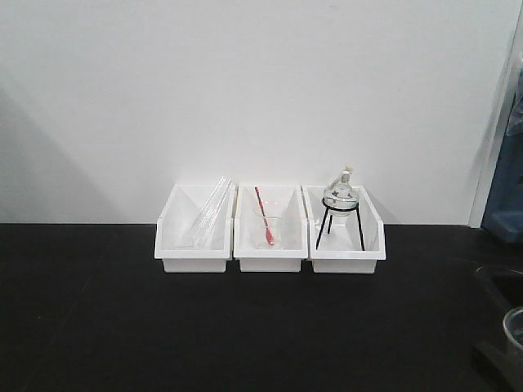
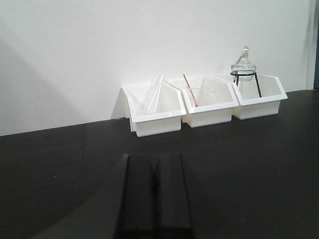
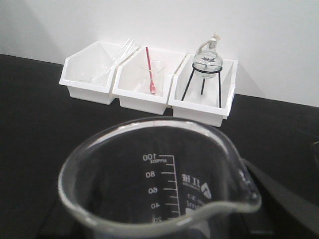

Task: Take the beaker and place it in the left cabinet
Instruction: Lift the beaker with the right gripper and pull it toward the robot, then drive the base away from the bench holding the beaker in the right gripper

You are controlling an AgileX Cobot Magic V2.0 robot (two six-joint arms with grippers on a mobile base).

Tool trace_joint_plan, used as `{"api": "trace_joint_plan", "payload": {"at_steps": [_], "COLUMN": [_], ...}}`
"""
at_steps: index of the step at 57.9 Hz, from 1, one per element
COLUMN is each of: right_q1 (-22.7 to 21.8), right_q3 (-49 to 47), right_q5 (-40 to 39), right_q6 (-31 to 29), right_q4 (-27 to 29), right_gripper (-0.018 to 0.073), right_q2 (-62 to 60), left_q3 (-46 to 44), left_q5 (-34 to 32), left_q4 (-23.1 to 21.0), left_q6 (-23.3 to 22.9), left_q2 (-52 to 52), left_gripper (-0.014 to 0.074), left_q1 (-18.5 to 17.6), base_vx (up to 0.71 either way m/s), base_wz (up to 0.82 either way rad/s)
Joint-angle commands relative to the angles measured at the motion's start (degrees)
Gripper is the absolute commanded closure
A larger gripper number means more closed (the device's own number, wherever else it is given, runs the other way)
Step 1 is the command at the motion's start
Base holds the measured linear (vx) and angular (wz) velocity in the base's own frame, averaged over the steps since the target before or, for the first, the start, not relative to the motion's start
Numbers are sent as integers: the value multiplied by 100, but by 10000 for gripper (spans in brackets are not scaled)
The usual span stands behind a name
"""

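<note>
The beaker (image 3: 164, 174), clear glass with a pour spout and white graduation marks up to 100, fills the lower half of the right wrist view, upright and very close. One dark finger (image 3: 286, 204) of my right gripper presses its right side, and the other finger is hidden behind the glass. In the front view the beaker (image 1: 515, 327) shows at the bottom right edge with my right gripper (image 1: 493, 361) under it. My left gripper (image 2: 155, 159) hangs shut and empty over the black counter (image 2: 60, 164). The left cabinet is out of view.
Three white bins stand in a row against the white wall. The left bin (image 1: 194, 233) holds glass tubes, the middle bin (image 1: 270, 233) a beaker with a red stirrer, and the right bin (image 1: 345, 237) a round flask on a black tripod. A blue object (image 1: 505, 196) is at far right.
</note>
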Motion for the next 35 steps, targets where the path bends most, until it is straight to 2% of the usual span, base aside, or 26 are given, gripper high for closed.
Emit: {"api": "trace_joint_plan", "payload": {"at_steps": [1,35], "right_q1": [0,0], "right_q3": [-117,-117], "right_q5": [-341,-336], "right_q6": [-9,-9], "right_q4": [-168,-168], "right_gripper": [565,565], "right_q2": [-170,-242], "left_q3": [100,100], "left_q5": [-487,-487], "left_q4": [-47,-47], "left_q6": [-10,-10], "left_q2": [-111,-111], "left_gripper": [596,596], "left_q1": [-32,-32], "base_vx": [0,0], "base_wz": [0,1]}}
